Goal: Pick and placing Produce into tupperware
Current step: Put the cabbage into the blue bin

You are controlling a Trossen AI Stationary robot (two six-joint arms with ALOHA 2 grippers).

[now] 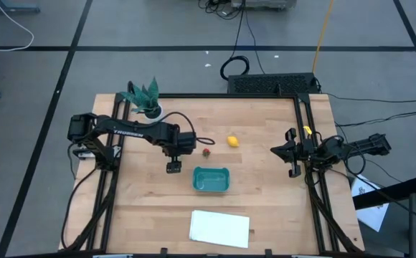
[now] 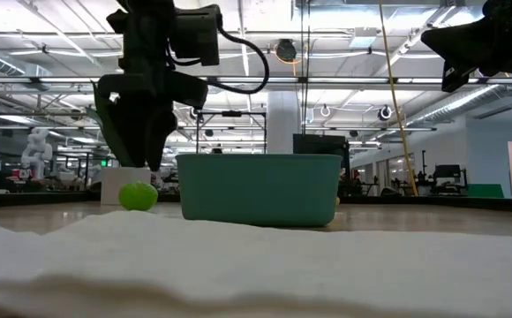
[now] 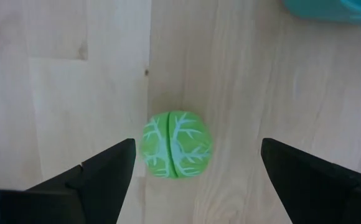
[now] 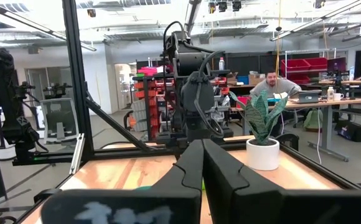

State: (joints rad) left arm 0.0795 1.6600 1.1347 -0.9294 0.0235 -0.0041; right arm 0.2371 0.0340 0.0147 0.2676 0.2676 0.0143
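Note:
The round light-green produce piece (image 3: pixel 177 145) rests on the wooden table, just left of the teal tupperware (image 1: pixel 211 179). My left gripper (image 3: pixel 197 149) hangs open right above it, pointing down, one finger on either side and clear of it; the low view shows the fingertips (image 2: pixel 146 159) slightly above the green piece (image 2: pixel 138 195). The high view hides this piece under the gripper (image 1: pixel 173 166). The red piece (image 1: pixel 206 151) and the yellow piece (image 1: pixel 232 141) lie on the table beyond the tupperware. My right gripper (image 1: pixel 288 152) waits shut at the table's right side.
A flat white sheet (image 1: pixel 220 228) lies near the front edge. A potted plant (image 1: pixel 145 97) stands at the far left corner. Black frame rails (image 1: pixel 305 122) run along the table's sides. A person sits at a desk in the room beyond (image 4: pixel 279 84).

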